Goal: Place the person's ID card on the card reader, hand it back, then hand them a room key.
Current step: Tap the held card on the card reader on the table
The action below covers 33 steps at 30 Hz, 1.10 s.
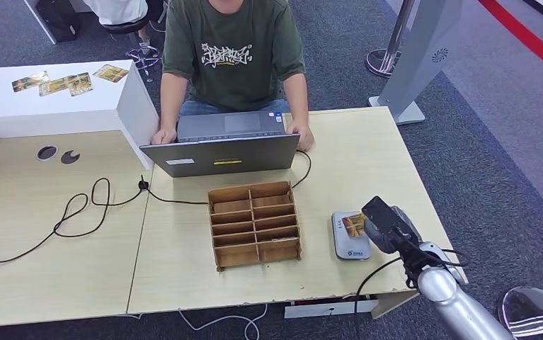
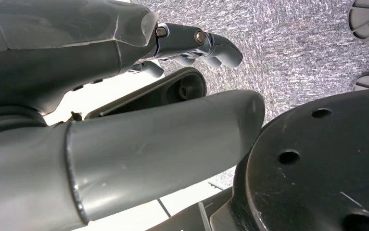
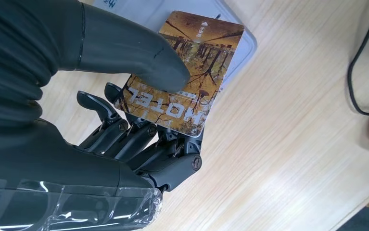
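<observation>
Even, bright overhead light on the head view, soft shadows only. Close behind the right hand (image 3: 124,144) the card (image 3: 184,72) reads sharp, a glossy sheen on the cover. The left hand (image 2: 124,96) looms sharp against grey carpet beyond it.

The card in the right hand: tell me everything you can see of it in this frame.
The card is a thin rectangle with rounded corners, printed in yellow-brown with dark bare trees and the word HOTEL in pale letters along one short end. It looks like glossy plastic, flat and unbent. The right hand pinches it, thumb on the printed face and fingers underneath. Its far end lies over the grey-white card reader on the wooden table; whether it touches the reader is unclear.
</observation>
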Tool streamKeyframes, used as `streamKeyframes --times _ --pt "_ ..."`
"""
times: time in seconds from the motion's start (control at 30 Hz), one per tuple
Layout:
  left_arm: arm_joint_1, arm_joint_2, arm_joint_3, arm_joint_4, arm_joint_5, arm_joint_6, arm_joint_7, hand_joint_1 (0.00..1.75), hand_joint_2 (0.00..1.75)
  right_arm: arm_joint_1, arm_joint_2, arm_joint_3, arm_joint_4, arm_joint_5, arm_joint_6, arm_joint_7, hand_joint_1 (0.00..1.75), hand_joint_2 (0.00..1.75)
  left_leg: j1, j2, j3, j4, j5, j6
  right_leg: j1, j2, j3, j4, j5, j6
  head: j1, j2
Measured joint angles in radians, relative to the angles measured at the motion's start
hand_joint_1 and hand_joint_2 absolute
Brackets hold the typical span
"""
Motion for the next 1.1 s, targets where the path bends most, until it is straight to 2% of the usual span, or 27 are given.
streamKeyframes --times 0.6,0.87,1.1 --pt "0.0 0.003 0.0 0.0 -0.007 0.003 0.012 0.0 0.0 -0.049 0.004 0.042 0.078 0.011 0.04 0.018 1.75 1.75 0.0 0.0 0.0 0.0 0.0 0.0 0.0 0.0 0.0 0.0 0.0 0.0 0.0 0.0" --pt "-0.001 0.01 0.0 0.0 -0.018 0.004 0.02 0.0 0.0 -0.119 0.005 0.087 0.146 0.026 0.098 0.032 1.75 1.75 0.0 0.0 0.001 0.0 0.0 0.0 0.0 0.0 0.0 0.0 0.0 0.0 0.0 0.0" --pt "-0.001 0.015 0.0 0.0 -0.022 0.01 0.028 0.0 0.0 -0.185 0.011 0.142 0.219 0.037 0.105 0.029 1.75 1.75 0.0 0.001 0.001 0.0 0.0 0.0 0.0 0.0 0.0 0.0 0.0 0.0 0.0 0.0"
